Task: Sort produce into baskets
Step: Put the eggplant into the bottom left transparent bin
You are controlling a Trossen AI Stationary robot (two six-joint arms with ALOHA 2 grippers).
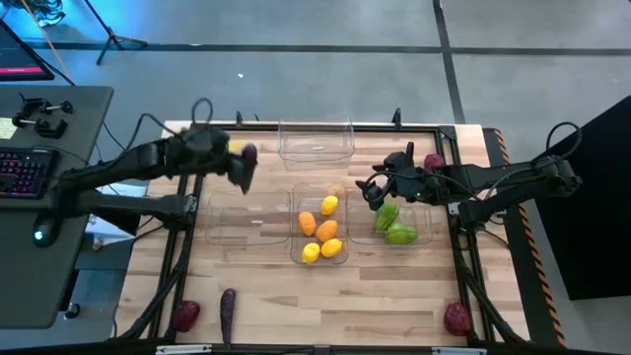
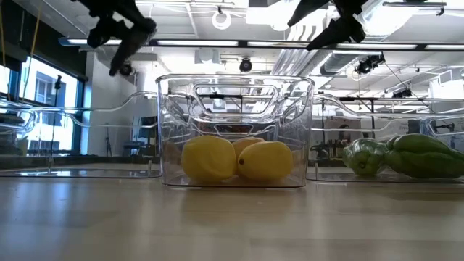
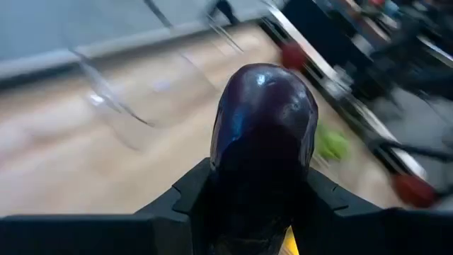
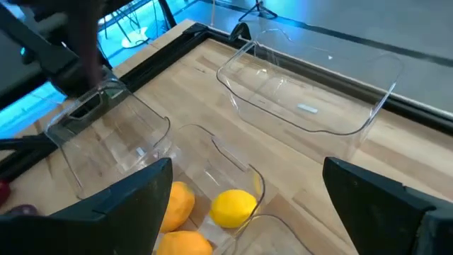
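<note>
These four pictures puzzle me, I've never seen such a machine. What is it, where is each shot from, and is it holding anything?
It is a robot with two dark arms at a wooden table, sorting toy produce into clear bins. One picture looks down from above, one looks level across the tabletop, and two come from the wrists. The left gripper holds a dark purple eggplant above the table. The right gripper is open, over the bin of green vegetables. The middle bin holds lemons and orange pieces. Red pieces and another eggplant lie loose.
</note>
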